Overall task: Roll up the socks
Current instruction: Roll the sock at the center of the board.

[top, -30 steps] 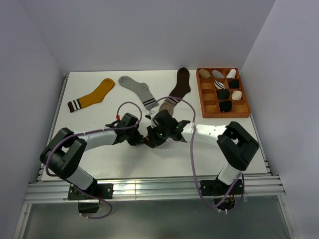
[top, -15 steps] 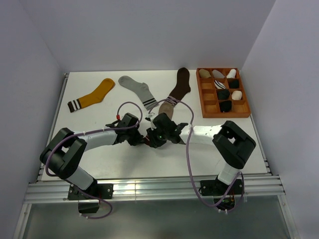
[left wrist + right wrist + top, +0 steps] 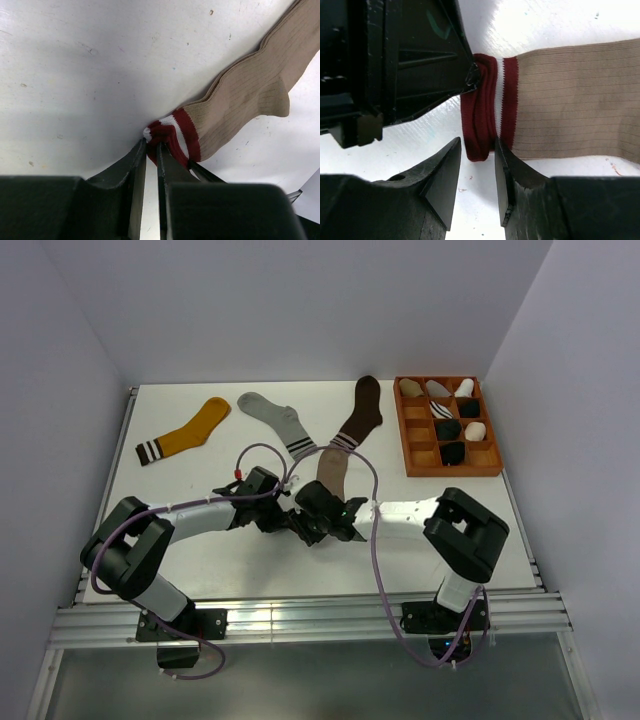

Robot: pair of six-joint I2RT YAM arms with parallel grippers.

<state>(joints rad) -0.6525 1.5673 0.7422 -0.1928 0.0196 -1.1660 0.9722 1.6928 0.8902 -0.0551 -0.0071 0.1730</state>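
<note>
Our left fingers pinched the taupe sock by its cuff, right fingers open around that cuff, leg stretching away from both.

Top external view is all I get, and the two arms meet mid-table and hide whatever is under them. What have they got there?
Observer: The left wrist view shows a taupe sock. The left gripper is pinching its maroon-and-white cuff.
Operator: And the other claw?
Observer: The right gripper is not clamped. Its jaws stand apart, one on each side of the cuff's lower edge.
Operator: Is the cuff lying flat?
Observer: No. In the right wrist view its maroon end is bunched into folds.
</note>
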